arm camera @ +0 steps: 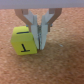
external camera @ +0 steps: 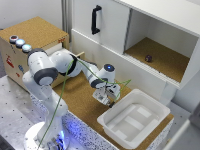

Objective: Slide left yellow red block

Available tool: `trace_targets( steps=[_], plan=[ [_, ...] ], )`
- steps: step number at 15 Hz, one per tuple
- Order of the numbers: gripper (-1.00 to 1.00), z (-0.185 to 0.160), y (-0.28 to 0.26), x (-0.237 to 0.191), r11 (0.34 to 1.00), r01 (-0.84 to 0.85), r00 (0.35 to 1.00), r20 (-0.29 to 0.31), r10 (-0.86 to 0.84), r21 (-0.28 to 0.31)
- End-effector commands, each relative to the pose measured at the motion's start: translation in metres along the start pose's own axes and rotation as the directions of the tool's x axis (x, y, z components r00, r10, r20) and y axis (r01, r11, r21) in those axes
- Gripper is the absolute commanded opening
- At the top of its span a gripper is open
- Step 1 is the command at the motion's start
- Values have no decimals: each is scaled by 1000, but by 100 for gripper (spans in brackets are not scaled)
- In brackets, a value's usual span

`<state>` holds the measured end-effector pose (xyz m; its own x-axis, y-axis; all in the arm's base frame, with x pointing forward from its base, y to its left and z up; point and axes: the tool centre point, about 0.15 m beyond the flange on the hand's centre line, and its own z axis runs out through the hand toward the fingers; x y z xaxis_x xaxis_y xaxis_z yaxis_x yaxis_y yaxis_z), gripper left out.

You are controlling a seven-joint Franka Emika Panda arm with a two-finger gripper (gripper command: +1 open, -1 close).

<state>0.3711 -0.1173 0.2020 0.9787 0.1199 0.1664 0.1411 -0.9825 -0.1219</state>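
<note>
Cork covers the desk (external camera: 80, 100) where the white robot arm (external camera: 60, 65) is bent over. Its end effector (external camera: 110, 96) hangs low, just beside the near corner of the white tub (external camera: 134, 119).

From the wrist view, the end effector (arm camera: 41, 42) reaches down to the cork, and its two fingers (arm camera: 33, 30) are close together with only a thin gap. Nothing sits between them. The yellow block (arm camera: 24, 39) rests on the cork, touching the outer side of one finger. It is mostly yellow with a black letter T on its face. In the exterior view I cannot make the block out under the end effector.

Up in the open cupboard (external camera: 160, 55) lies a small dark ball (external camera: 148, 58), well apart from the arm.
</note>
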Motion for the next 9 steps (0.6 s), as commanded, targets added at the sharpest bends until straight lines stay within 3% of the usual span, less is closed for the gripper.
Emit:
trace_targets(
  steps=[1, 4, 5, 7, 9],
  plan=[
    [-100, 0, -35, -4, 996, 77, 996, -41, -75, 50],
    [-100, -10, -33, -5, 997, 72, 995, -70, -70, 17],
    [-100, -20, -33, -8, 997, 73, 992, -102, -75, -27],
    [-100, -44, -34, -13, 996, 75, 988, -133, -81, -47],
    [-100, -66, -44, -18, 990, 68, 984, -154, -86, -120]
  ],
)
